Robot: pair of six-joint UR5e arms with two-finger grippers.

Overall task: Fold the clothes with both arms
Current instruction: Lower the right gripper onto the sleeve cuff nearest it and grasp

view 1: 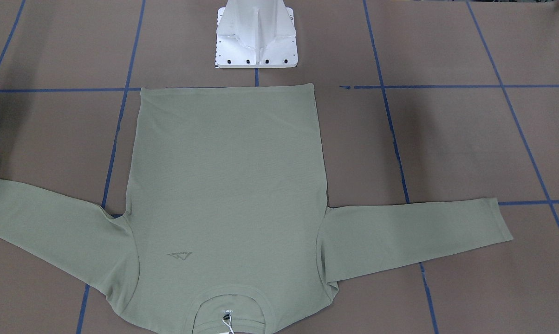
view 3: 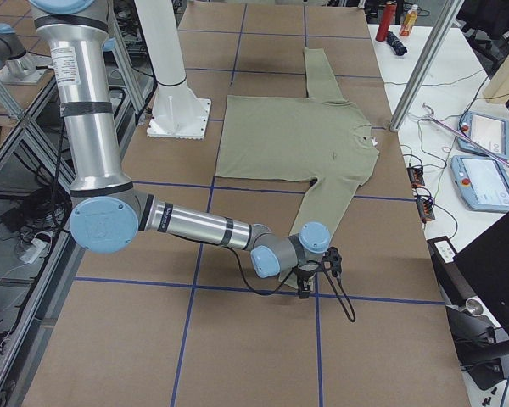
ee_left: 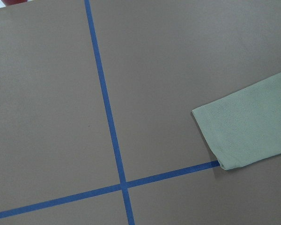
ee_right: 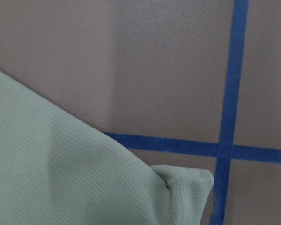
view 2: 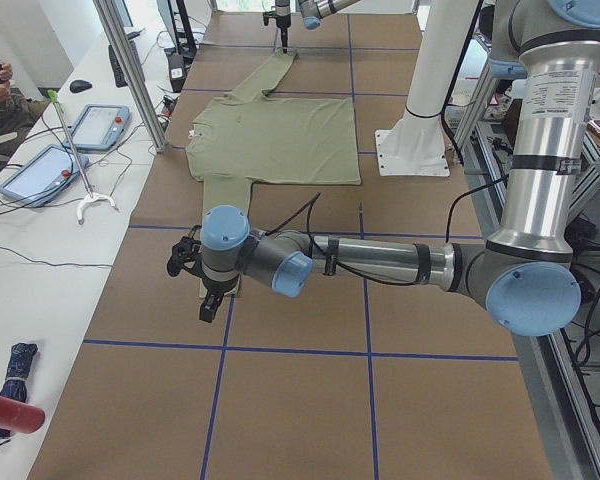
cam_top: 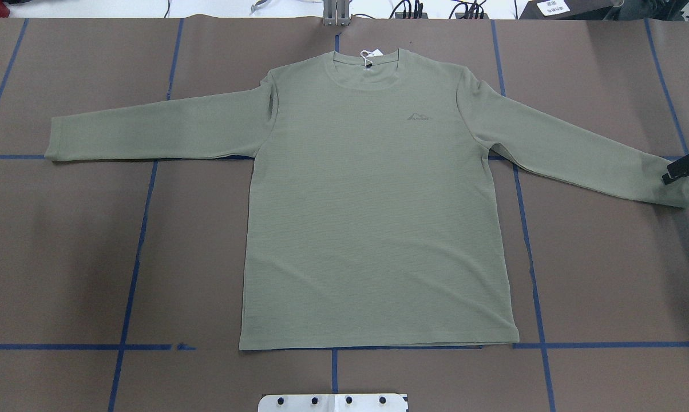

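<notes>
Shirt flat on surface, hem toward base, collar at far edge with tag in the neck opening, sleeves spread out to both sides; right end effector at right-side cuff, left end effector near left-side cuff.

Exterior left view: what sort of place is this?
Probably a robotics lab workcell: a paper-covered table with a blue tape grid, teach pendants on the side bench, and aluminium frame posts.
</notes>
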